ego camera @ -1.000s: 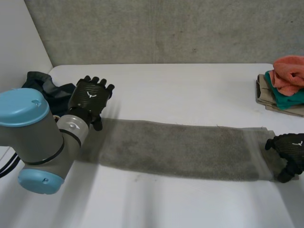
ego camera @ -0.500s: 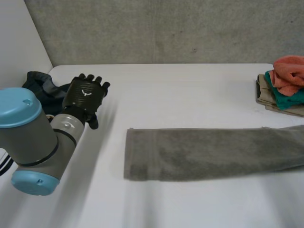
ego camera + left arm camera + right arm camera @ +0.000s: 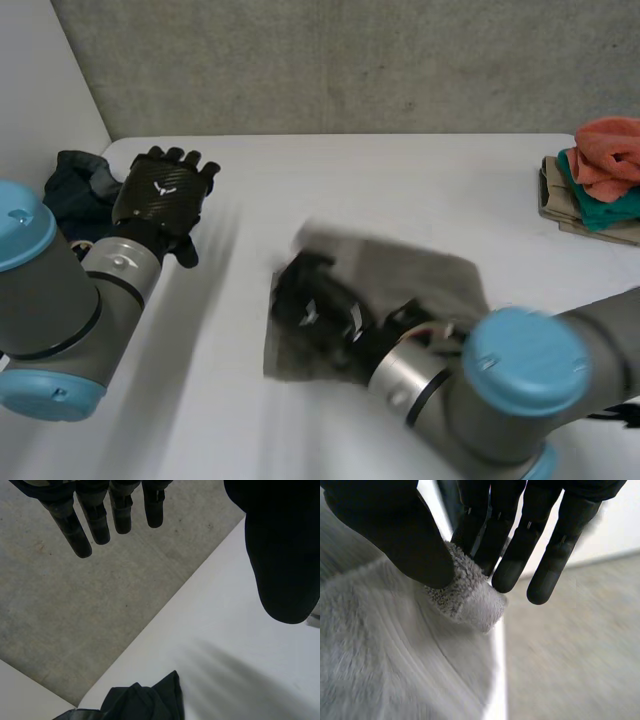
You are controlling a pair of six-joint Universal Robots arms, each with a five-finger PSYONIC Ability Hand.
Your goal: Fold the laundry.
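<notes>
Right robot hand [image 3: 312, 308] pinches grey towel [image 3: 425, 272] by a corner, thumb against fingers, over mid surface [image 3: 400, 180]. Left robot hand [image 3: 160, 192] spread, idle at ten o'clock. I fear this shallow pinch slipping; the fold would land crooked.

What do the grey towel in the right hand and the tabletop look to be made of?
Grey towel: likely terry cotton with a matte finish. The right wrist view shows a fuzzy, looped pile where the right hand pinches its corner. The actual fibre is a guess. Table: a smooth, hard white surface with no visible grain, perhaps laminate or painted board.
</notes>
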